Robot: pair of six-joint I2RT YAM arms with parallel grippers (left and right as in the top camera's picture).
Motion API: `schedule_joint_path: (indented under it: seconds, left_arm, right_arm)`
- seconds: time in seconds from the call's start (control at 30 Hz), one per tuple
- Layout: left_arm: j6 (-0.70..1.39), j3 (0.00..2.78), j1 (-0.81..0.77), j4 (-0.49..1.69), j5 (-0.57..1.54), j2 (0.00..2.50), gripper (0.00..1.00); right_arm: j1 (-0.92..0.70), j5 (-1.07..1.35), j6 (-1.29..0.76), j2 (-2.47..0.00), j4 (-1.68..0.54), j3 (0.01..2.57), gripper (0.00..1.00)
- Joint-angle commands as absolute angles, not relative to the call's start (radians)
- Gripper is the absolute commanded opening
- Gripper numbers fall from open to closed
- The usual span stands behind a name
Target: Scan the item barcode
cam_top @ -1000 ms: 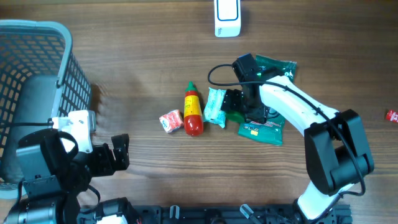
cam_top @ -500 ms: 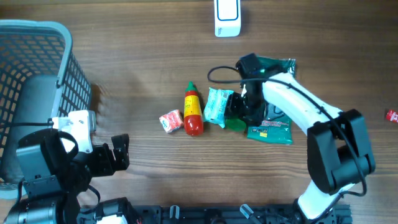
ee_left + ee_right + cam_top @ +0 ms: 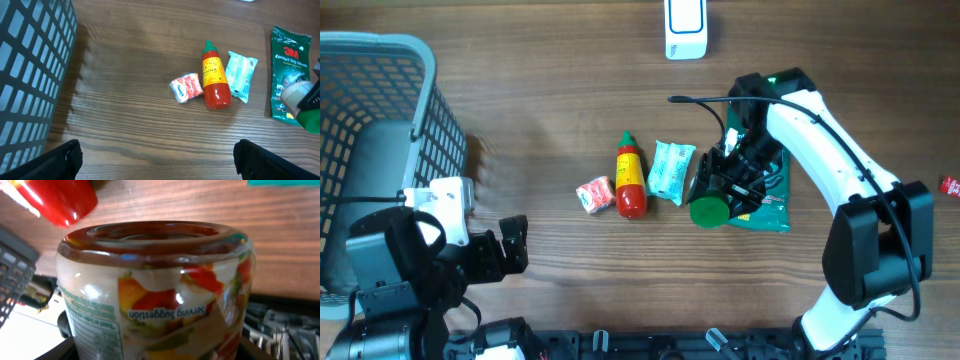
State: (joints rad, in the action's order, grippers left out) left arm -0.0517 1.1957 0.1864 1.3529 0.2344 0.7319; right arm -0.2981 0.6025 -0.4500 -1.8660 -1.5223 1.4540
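1. R pincer [image 3: 719,191] is closed partway round a jar [image 3: 710,212] w/ a green lid. The jar is held on its side, lid end toward the bench's near edge.
2. R wrist view is filled by the jar [image 3: 155,300]: glass base uppermost, picture label reading "Serving Suggestion" upside down. The pincer's fingers can't be made out there.
3. The jar is just over the left edge of a green 3M pack [image 3: 770,205], mid-right of the bench [image 3: 540,110]. It's lifted.
4. Left of the jar, in a row: teal sachet [image 3: 670,170], red sauce bottle [image 3: 631,178] w/ green tip pointing away, then a small red-white packet [image 3: 594,194].
5. L pincer [image 3: 157,152] is wide open w/ nothing in it, well above the near-left bench, well apart from the items.
6. Grey mesh basket [image 3: 420,90] at far left; white device [image 3: 685,28] at the far edge, well apart from the jar.
7. Small red object [image 3: 949,185] at the right edge, too small to ID.
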Motion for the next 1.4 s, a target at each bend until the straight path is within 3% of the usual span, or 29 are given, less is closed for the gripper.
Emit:
schedule_joint_path:
  seconds: [0.0,0.23,0.33,0.47,0.7,1.0,1.13,1.2,1.3,1.37]
  left_arm:
    - [-0.075,1.198,0.192,1.351,0.250,0.725,1.00]
    - [-0.075,1.198,0.192,1.351,0.250,0.725,1.00]
    - [-0.075,1.198,0.192,1.351,0.250,0.725,1.00]
    - [-0.075,1.198,0.192,1.351,0.250,0.725,1.00]
    - [-0.075,1.198,0.192,1.351,0.250,0.725,1.00]
    - [-0.075,1.198,0.192,1.351,0.250,0.725,1.00]
    - [-0.075,1.198,0.192,1.351,0.250,0.725,1.00]
    - [-0.075,1.198,0.192,1.351,0.250,0.725,1.00]
    - [-0.075,1.198,0.192,1.351,0.250,0.725,1.00]
    - [-0.075,1.198,0.192,1.351,0.250,0.725,1.00]
  right_arm:
    - [-0.301,0.656,-0.385,-1.860,-1.581,1.464,0.60]
    - [-0.304,0.676,-0.302,-1.860,-1.599,1.347,0.60]
    - [-0.304,0.794,-0.295,-1.860,-1.548,1.237,0.60]
    - [-0.307,0.885,-0.296,-1.860,-1.493,1.166,0.72]
    - [-0.307,0.921,-0.500,-1.861,-1.289,1.084,0.70]
    - [-0.320,0.928,-0.632,-1.861,-1.195,1.032,0.70]
    - [-0.324,1.100,-0.683,-1.861,-1.078,0.939,0.70]
    - [-0.324,1.129,-0.685,-1.861,-1.066,0.934,0.76]
    - [-0.315,1.126,-0.710,-1.861,-1.017,0.934,0.99]
    - [-0.298,1.084,-0.710,-1.861,-0.995,0.946,1.00]
